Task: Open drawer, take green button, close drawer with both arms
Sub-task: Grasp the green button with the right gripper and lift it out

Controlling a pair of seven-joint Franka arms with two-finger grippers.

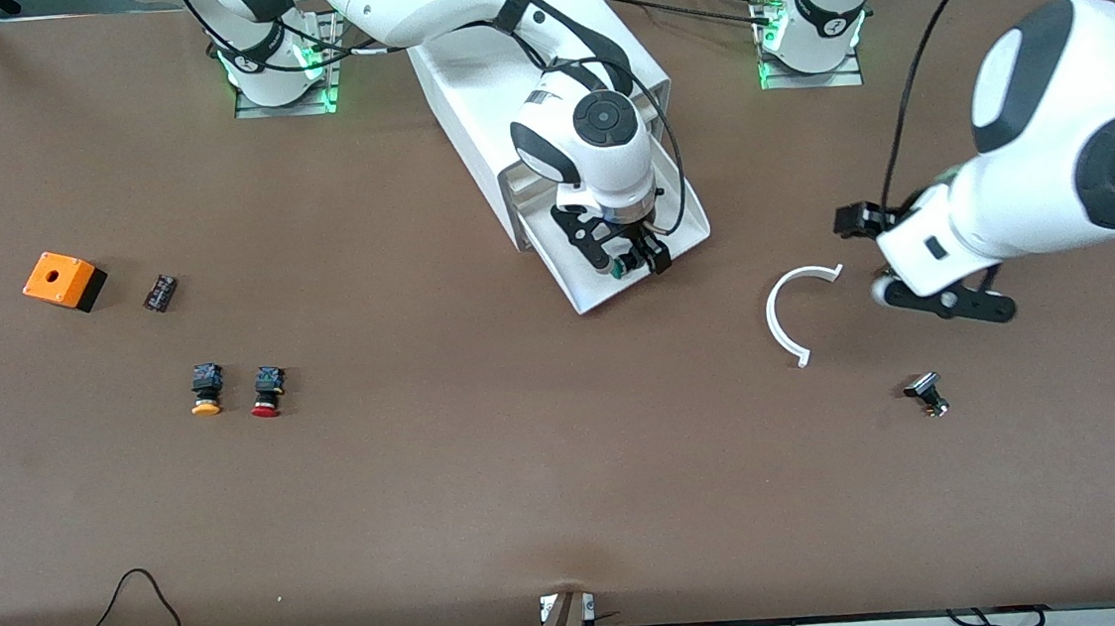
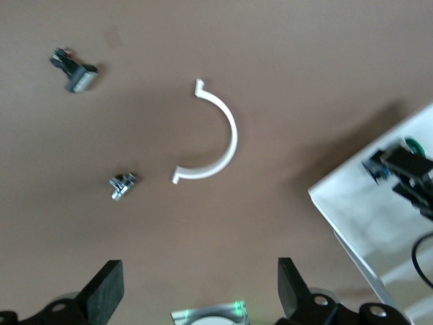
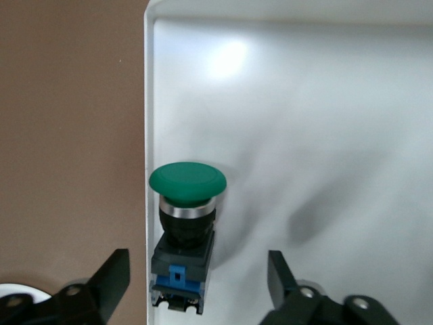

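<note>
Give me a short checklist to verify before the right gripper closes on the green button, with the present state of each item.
1. Drawer pulled out of the cabinet: ok.
2. Green button lying inside the drawer, close to its side wall: ok.
3. Right gripper open, fingers on either side of the button's body: ok.
4. Room for the finger on the wall side: cannot tell; the button lies very close to the wall.
5. Left gripper open and moving, clear from the drawer, over the table beside the white curved piece: ok.
</note>
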